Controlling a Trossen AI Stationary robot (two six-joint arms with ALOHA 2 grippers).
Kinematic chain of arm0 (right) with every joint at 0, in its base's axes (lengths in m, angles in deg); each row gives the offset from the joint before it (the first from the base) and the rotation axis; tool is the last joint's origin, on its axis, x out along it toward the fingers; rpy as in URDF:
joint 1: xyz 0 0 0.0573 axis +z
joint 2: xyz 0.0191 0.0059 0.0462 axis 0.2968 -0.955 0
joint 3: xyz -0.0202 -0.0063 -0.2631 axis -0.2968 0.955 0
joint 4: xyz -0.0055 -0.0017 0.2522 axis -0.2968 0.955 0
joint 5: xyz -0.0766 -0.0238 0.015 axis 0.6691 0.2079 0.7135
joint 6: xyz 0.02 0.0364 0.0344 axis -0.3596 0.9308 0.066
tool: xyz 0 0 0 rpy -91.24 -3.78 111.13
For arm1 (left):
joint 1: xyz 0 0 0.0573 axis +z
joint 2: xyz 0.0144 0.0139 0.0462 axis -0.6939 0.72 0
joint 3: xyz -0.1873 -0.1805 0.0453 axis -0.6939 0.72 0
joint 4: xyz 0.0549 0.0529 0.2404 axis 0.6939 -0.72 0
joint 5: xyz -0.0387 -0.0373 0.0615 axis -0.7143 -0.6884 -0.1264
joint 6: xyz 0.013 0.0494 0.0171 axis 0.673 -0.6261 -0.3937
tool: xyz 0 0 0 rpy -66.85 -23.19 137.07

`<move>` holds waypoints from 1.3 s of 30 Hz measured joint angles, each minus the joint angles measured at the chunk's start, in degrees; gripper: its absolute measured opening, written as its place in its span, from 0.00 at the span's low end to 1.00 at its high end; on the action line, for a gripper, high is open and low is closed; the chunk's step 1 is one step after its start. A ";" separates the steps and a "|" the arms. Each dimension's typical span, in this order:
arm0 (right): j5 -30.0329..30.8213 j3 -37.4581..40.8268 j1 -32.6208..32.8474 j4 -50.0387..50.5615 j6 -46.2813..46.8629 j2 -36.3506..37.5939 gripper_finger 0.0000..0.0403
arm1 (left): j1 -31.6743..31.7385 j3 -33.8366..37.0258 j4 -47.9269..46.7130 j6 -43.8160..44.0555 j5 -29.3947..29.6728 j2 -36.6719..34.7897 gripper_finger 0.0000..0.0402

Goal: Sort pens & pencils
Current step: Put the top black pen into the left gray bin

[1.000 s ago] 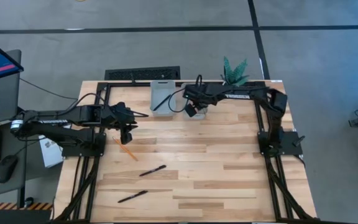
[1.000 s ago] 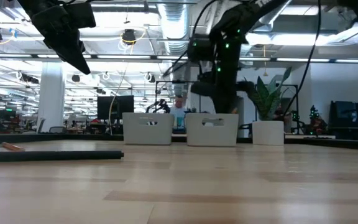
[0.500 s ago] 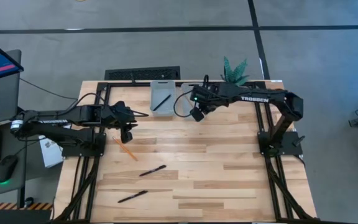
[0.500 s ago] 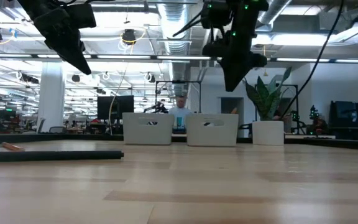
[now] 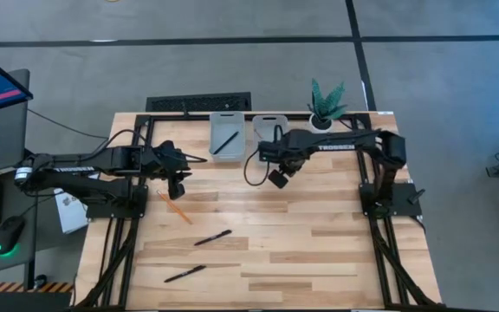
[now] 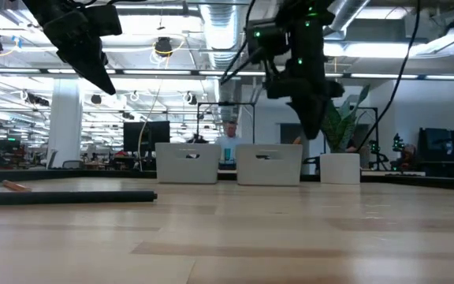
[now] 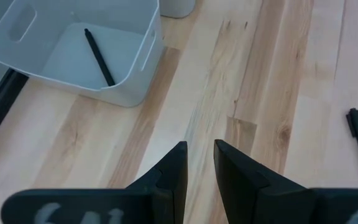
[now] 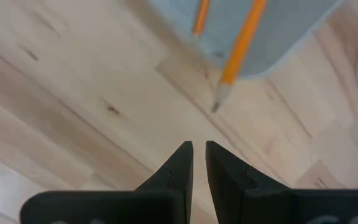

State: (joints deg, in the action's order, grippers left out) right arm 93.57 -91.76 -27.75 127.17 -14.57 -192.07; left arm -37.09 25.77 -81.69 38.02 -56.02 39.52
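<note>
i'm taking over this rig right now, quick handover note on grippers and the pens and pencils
Left gripper: nearly shut, empty, above the table's left side.
Right gripper: nearly shut, empty, just in front of the right grey tray.
Done: one pen lies in the left grey tray; two pencils show at the right tray, one tip poking past its edge.
Left: one orange pencil and two black pens on the table.
</note>
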 joint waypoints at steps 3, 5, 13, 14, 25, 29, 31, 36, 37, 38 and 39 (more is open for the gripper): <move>-0.06 -0.02 -0.02 -1.75 -1.46 -1.48 0.16 | -0.01 0.02 -0.02 -0.27 0.31 0.00 0.18; -0.03 -0.03 -0.69 -3.35 -1.87 -2.67 0.16 | 0.00 0.02 -0.04 -0.26 0.48 0.00 0.18; 0.01 -0.24 -4.68 -4.34 -2.91 -4.55 0.16 | 0.00 0.01 -0.15 -0.27 0.62 0.02 0.18; 0.02 -0.23 -5.10 -4.11 -2.91 -4.70 0.16 | 0.00 0.01 -0.13 -0.27 0.61 0.01 0.18; 0.11 -0.53 -5.54 -6.41 -2.89 -2.97 0.16 | 0.00 0.00 -0.98 0.89 0.39 0.00 0.18; 0.09 -1.71 -5.41 -4.10 -2.89 -2.93 0.16 | 0.00 0.02 -0.98 1.16 0.37 0.00 0.18; 0.15 -2.54 -5.37 -2.55 -2.89 -2.92 0.16 | 0.00 0.00 -0.99 1.42 0.37 0.00 0.18; 1.32 -3.47 -5.42 -1.65 -2.87 -2.59 0.16 | 0.00 0.00 -1.03 2.52 0.35 0.00 0.18; 1.41 -3.80 -5.40 -1.35 -2.85 -2.30 0.16 | 0.00 0.00 -1.01 2.55 0.35 0.00 0.18; 1.51 -4.11 -5.32 -1.33 -2.58 -2.15 0.16 | 0.00 0.00 -1.01 2.54 0.35 0.00 0.18; 1.55 -4.47 -5.25 -1.29 -2.09 -2.16 0.16 | 0.00 0.00 -1.01 2.56 0.35 0.00 0.18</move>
State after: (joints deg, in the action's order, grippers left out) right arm 95.12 -96.23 -33.00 125.88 -16.66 -194.23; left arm -37.09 25.77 -82.69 40.58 -55.67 39.52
